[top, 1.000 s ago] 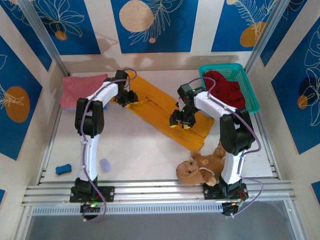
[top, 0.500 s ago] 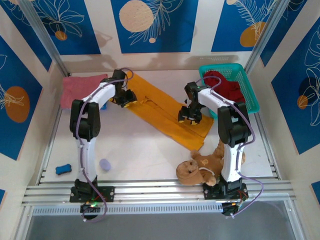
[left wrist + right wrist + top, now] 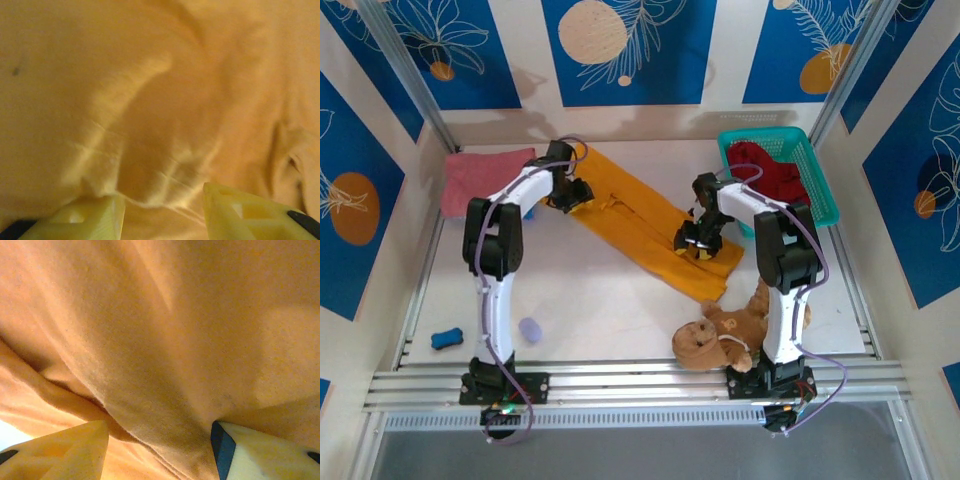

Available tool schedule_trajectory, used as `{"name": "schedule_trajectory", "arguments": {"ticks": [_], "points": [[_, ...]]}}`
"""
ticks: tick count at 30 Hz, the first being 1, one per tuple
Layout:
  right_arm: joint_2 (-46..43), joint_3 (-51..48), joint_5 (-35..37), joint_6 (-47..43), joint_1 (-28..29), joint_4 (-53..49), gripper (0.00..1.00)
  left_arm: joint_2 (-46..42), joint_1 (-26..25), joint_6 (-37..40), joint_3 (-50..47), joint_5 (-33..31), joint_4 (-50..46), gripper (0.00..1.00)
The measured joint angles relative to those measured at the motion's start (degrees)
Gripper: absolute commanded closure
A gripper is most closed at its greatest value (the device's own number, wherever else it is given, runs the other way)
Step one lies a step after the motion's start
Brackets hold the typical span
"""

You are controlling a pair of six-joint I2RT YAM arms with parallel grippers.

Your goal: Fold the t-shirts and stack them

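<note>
My left gripper (image 3: 573, 194) and right gripper (image 3: 693, 243) sit at opposite ends of the orange shirt (image 3: 638, 224), a strip lying diagonally mid-table, likely ready for an end-to-end fold. Both sets of jaws stand apart, straddling cloth, nothing pinched yet.

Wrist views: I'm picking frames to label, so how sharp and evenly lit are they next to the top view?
Left wrist: the mustard-orange t-shirt looks soft and dim, its creases smeared. Right wrist: the cloth's weave reads sharper, with a dark shadow along the fold at lower left. Top external: crisp and evenly lit across the table.
</note>
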Motion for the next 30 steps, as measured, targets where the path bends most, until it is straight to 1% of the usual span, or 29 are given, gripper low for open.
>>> {"name": "schedule_trajectory", "arguments": {"ticks": [2, 5, 11, 13, 15, 21, 26, 30], "points": [[-1.07, -1.75, -1.40, 0.96, 1.11, 0.61, 0.41, 1.22, 0.00, -0.63, 0.92, -0.81, -0.04, 0.55], [-2.08, -3.69, -3.50, 2.54, 2.93, 0.85, 0.41, 3.63, 0.00, -1.40, 5.14, -0.98, -0.35, 0.55], [-2.80, -5.75, -7.82, 5.40, 5.57, 1.14, 0.41, 12.59, -0.02, -2.75, 19.47, 0.68, -3.32, 0.55], [-2.80, -5.75, -8.59, 6.03, 7.08, 1.03, 0.41, 15.10, -0.15, -3.17, 24.22, 1.75, -4.52, 0.55], [-2.80, -5.75, -9.53, 7.21, 9.38, 1.01, 0.41, 16.74, -0.39, -3.69, 26.95, 2.56, -5.05, 0.56], [-2.80, -5.75, -11.96, 12.11, 16.06, 1.77, 0.41, 18.18, -1.16, -5.11, 28.98, 4.68, -5.01, 0.57], [-2.75, -5.73, -13.68, 17.03, 21.79, 3.54, 0.41, 18.56, -2.16, -6.80, 29.24, 4.98, -4.17, 0.56], [-2.29, -5.38, -15.85, 19.76, 25.49, 5.14, 0.41, 20.65, -2.64, -8.28, 32.70, 6.10, -3.65, 0.56]]}}
